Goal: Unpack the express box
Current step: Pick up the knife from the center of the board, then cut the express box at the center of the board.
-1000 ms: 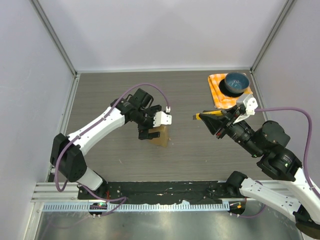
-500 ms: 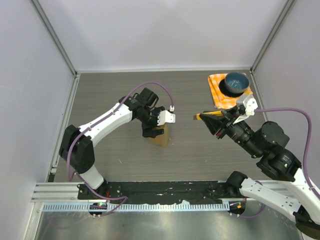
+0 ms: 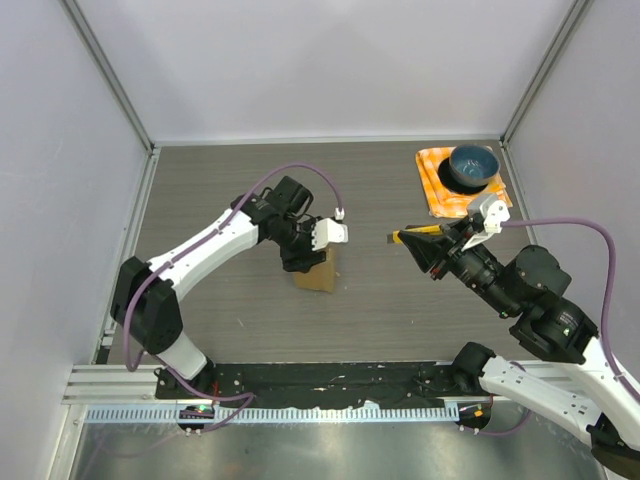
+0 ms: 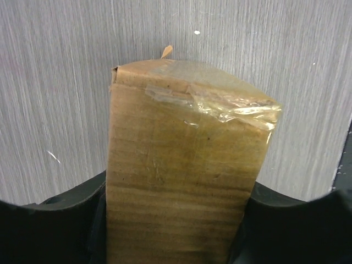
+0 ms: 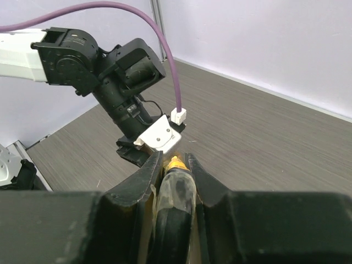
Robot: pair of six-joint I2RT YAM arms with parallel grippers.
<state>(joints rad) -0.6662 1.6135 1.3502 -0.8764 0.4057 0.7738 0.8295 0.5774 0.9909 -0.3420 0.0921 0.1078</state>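
While the left gripper (image 3: 303,258) is straddling the upright express box (image 4: 181,181), jaws closed on its sides, the right gripper (image 5: 171,165) is clamping a yellow-tipped cutter (image 3: 408,233).

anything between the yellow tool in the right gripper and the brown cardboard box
Nothing visible: only bare grey table separates the yellow-handled tool in the right gripper from the brown cardboard box, which the left gripper straddles.

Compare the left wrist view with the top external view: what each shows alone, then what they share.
Left wrist only: crinkled clear tape across the end of the box. Top only: the blue bowl on the orange cloth, and the right claw shut on a yellow-handled tool. Both: the box on the table, straddled by the left claw.
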